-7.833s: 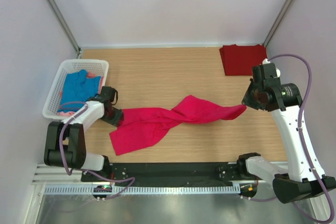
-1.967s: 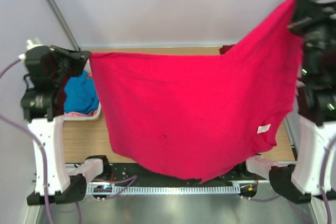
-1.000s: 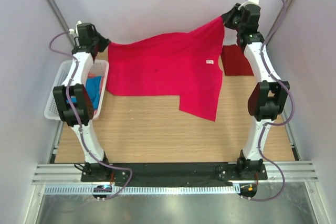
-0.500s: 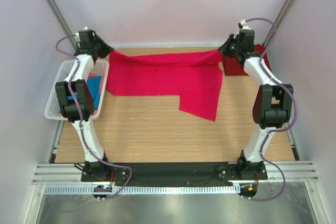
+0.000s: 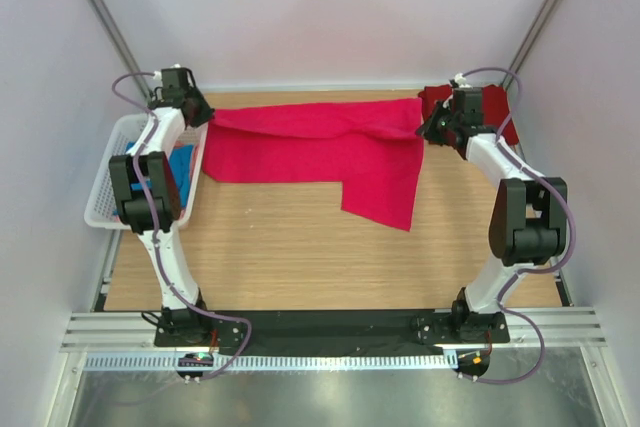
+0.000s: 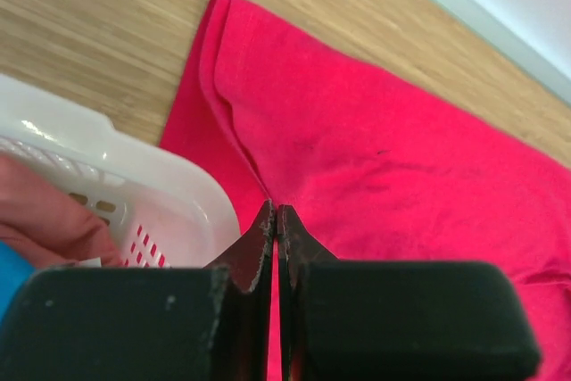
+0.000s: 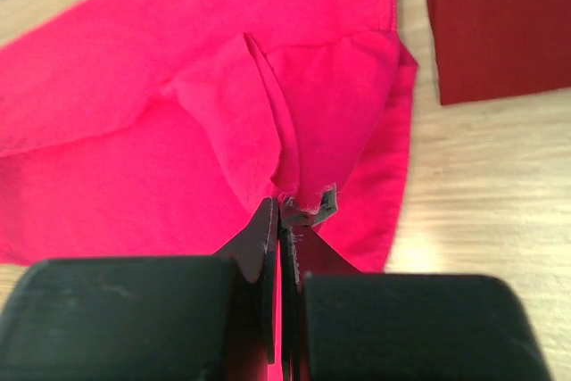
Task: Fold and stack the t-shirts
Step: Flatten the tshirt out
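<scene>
Bright red t-shirt (image 5: 310,147) lies spread across the far desk (image 5: 300,247). Left claw (image 5: 206,117) and right claw (image 5: 428,129) each pinch an end of the flap folded back from the far edge, probably stretching it flat while folding. Dark red t-shirt (image 5: 480,107) sits folded far right.

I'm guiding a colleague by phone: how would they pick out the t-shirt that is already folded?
On the wooden table, look to the far right corner. The darker red t-shirt lies there, folded into a flat rectangle. Its neighbour, the bright pinkish-red t-shirt, is lighter, spread out and only partly folded.
</scene>
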You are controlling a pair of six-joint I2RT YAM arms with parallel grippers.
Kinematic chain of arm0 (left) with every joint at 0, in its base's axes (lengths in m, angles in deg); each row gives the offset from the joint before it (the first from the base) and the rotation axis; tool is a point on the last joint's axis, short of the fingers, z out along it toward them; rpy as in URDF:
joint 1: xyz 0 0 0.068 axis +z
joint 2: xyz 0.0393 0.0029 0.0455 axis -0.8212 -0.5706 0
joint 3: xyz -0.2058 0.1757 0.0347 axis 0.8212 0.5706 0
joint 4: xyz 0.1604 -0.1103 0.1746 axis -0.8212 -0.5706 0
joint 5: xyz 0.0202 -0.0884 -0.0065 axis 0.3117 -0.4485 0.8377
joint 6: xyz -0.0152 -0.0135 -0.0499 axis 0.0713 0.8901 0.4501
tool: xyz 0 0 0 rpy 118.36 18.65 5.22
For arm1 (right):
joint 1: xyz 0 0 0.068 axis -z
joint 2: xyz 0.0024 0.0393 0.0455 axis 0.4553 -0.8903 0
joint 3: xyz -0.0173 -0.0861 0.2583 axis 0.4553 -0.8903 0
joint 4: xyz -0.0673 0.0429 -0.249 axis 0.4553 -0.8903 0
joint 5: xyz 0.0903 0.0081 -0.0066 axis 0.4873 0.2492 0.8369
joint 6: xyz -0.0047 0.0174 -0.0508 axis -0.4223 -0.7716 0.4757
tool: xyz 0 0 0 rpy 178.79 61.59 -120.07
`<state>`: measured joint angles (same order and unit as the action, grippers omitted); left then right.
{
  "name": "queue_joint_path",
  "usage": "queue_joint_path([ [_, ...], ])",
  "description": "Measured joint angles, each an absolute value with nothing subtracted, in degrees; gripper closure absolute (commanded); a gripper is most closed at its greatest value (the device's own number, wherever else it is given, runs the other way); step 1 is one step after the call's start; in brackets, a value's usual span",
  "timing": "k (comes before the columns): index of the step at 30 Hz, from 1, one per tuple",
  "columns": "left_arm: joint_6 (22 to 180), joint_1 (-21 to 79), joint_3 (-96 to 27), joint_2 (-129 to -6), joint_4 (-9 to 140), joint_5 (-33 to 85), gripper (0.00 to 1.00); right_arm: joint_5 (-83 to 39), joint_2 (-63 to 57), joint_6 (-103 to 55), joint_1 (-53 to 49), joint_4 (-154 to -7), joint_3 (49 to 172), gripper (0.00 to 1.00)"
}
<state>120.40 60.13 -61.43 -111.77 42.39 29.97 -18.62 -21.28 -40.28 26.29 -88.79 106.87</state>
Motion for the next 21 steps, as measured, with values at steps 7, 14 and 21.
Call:
queue_joint_path([
  [7,118.9,58.2,-61.4,-110.6,38.6,32.6,1.00,-22.5,-19.9,-38.6,26.4,-94.9,107.7,0.99],
  [14,124.3,56.8,-64.5,-97.6,29.6,34.9,1.00,-31.4,-16.0,-38.9,28.0,-111.6,130.9,0.99],
  [21,131.4,56.8,-69.2,-74.2,27.5,35.9,1.00,-37.5,-8.8,-43.4,28.6,-122.4,160.9,0.99],
])
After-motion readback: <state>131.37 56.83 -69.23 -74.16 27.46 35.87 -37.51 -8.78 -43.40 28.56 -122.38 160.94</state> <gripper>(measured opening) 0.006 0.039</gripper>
